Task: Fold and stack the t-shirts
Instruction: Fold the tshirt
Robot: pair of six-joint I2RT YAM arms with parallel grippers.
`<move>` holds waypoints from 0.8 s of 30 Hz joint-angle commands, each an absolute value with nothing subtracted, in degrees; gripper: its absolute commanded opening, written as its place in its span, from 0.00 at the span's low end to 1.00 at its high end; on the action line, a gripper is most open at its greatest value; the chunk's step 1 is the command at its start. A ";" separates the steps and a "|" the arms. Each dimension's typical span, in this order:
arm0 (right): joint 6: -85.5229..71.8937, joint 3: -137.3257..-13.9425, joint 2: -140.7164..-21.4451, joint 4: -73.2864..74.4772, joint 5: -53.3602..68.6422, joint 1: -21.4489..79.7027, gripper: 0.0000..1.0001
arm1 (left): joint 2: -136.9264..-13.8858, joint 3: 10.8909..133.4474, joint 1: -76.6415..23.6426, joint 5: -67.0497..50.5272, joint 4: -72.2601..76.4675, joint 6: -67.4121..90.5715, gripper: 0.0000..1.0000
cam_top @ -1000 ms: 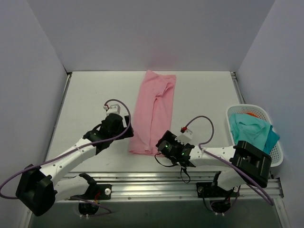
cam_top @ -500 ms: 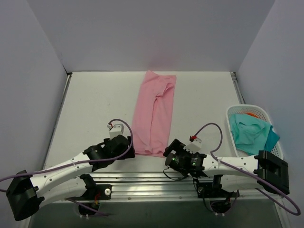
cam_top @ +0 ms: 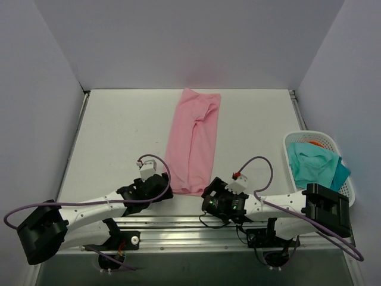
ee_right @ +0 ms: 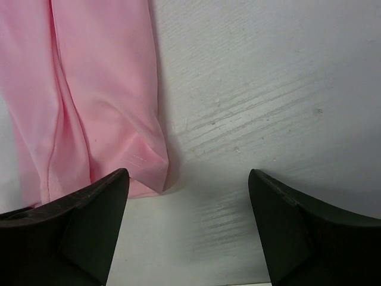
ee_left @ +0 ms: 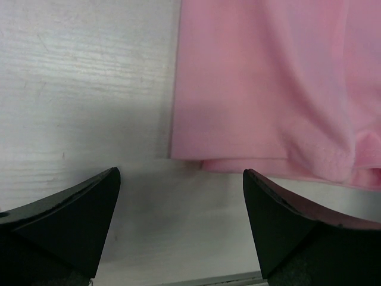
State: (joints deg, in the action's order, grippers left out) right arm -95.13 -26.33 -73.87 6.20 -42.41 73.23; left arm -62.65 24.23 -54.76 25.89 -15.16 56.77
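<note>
Looking down on the pink t-shirt (cam_top: 193, 143), laid as a long narrow strip along the middle of the counter (cam_top: 119, 131), near hem just ahead of both arms. Hovering low at the hem's left corner with the left end effector (ee_left: 180, 173), spread wide, gripping nothing. Same story with the right end effector (ee_right: 188, 174): gaping, empty, sitting a shade outboard of the hem's right corner. Looks like the pinch before carrying the hem toward the far edge. Best to shift the right side inward over the cloth, drop both together, catch every layer at each corner, then lift level. Risks skewing the strip otherwise. Off right: a white basket (cam_top: 351, 179) holding teal cloth (cam_top: 312, 164).
</note>
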 commanded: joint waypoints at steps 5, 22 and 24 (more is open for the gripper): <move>-94.14 -27.95 -76.11 4.41 -46.85 72.51 0.55 | -69.52 24.52 -54.23 26.10 -4.05 56.60 0.94; -84.46 -30.94 -89.30 -8.87 -40.52 65.30 0.30 | -73.57 23.38 -50.63 22.68 2.55 54.32 0.96; -84.29 -30.76 -89.47 -8.79 -40.34 64.95 0.29 | -73.39 22.94 -50.45 22.33 3.25 54.14 0.99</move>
